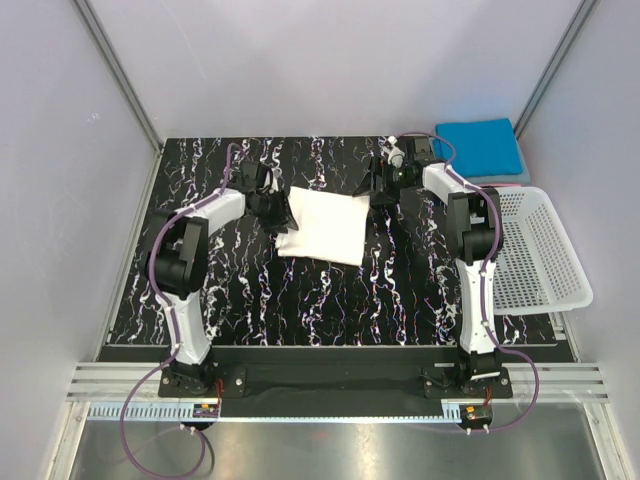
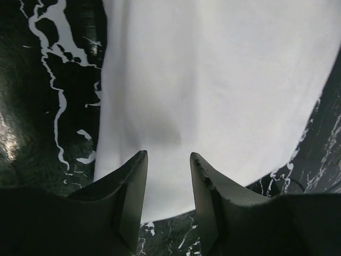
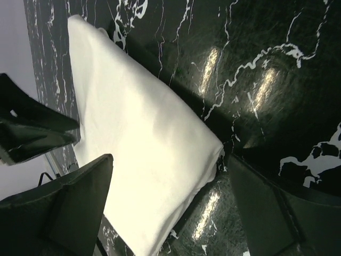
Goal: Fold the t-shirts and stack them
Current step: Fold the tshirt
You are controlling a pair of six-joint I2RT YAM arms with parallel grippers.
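White t-shirt (image 1: 322,226) lies folded at centre of table (image 1: 250,300). Blue t-shirt (image 1: 480,146) also folded, at 1 o'clock past the far corner. Left gripper (image 2: 168,157) at white shirt's 9 o'clock edge, jaws part spread, pinching nothing. Right gripper (image 3: 169,160) at its 1 o'clock corner, spread wide, empty. Remaining: probably stacking white on blue. No red shirt in view.

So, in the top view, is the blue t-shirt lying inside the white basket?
No, the folded blue t-shirt lies beyond the basket, at the far right corner, and the basket holds nothing.
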